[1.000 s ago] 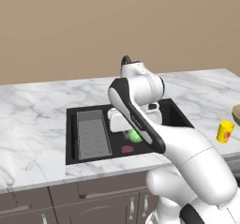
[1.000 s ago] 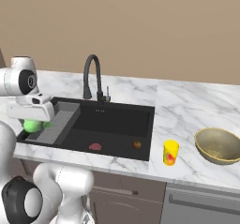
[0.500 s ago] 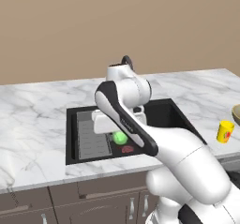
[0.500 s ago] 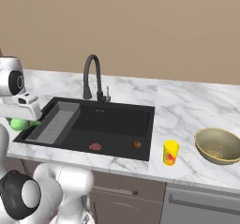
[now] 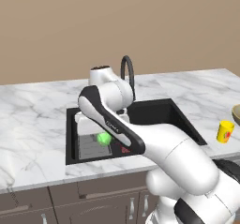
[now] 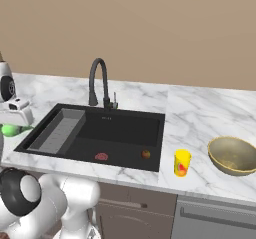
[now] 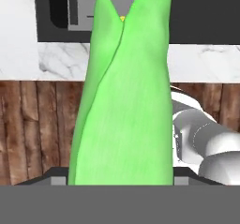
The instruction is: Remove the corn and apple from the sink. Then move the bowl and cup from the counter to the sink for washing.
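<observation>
The corn (image 7: 124, 96) is sitting in the gripper (image 5: 104, 133), its green husk running up between the jaws with a speck of yellow showing where the pointed tips part. The jaws are clamping on it, spread about as wide as the cob. In the left base view the corn (image 5: 104, 138) is hanging over the grey drain rack (image 5: 91, 143) at the left end of the sink (image 5: 154, 110); in the right base view it (image 6: 10, 130) is showing just off the sink's (image 6: 120, 128) left front corner, under the white hand (image 6: 17, 114). Whether it is over the basin or over the rim, the two views are not agreeing, so I cannot tell.

The apple (image 6: 145, 154) is lying on the sink floor near its front right corner, and a flat reddish item (image 6: 101, 157) is lying left of it, also near the front wall. The black faucet (image 6: 99, 83) is arching over the sink's back edge.

The cup (image 6: 182, 163) is standing on the counter (image 6: 200, 113) just right of the sink's front right corner. The bowl (image 6: 231, 155) is sitting farther right of the sink, near the cup but apart from it.
</observation>
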### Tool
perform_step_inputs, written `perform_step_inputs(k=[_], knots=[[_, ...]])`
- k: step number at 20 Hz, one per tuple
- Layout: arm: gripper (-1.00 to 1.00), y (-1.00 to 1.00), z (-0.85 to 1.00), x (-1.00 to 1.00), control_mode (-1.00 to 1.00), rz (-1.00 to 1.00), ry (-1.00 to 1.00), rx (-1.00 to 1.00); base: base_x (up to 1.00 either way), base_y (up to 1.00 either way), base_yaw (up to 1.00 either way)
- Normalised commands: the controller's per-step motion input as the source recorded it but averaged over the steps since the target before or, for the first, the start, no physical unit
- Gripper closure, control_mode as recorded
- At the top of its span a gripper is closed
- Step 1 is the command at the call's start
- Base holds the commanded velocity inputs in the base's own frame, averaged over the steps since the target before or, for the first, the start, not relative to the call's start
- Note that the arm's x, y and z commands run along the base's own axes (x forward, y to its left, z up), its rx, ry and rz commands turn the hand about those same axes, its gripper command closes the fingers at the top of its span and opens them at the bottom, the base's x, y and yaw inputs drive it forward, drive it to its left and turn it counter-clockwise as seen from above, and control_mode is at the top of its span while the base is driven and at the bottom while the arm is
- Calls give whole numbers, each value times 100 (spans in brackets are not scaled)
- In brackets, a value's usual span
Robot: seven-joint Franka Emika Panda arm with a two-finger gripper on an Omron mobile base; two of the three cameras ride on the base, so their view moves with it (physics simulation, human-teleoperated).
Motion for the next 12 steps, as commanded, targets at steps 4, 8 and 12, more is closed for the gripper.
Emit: perform_step_inputs(k=[4,8,12], knots=[[100,47,-5,24,-100,9,0,0,0,0,0],[100,48,-6,25,-100,7,0,0,0,0,0],[100,45,-4,24,-100,7,0,0,0,0,0]])
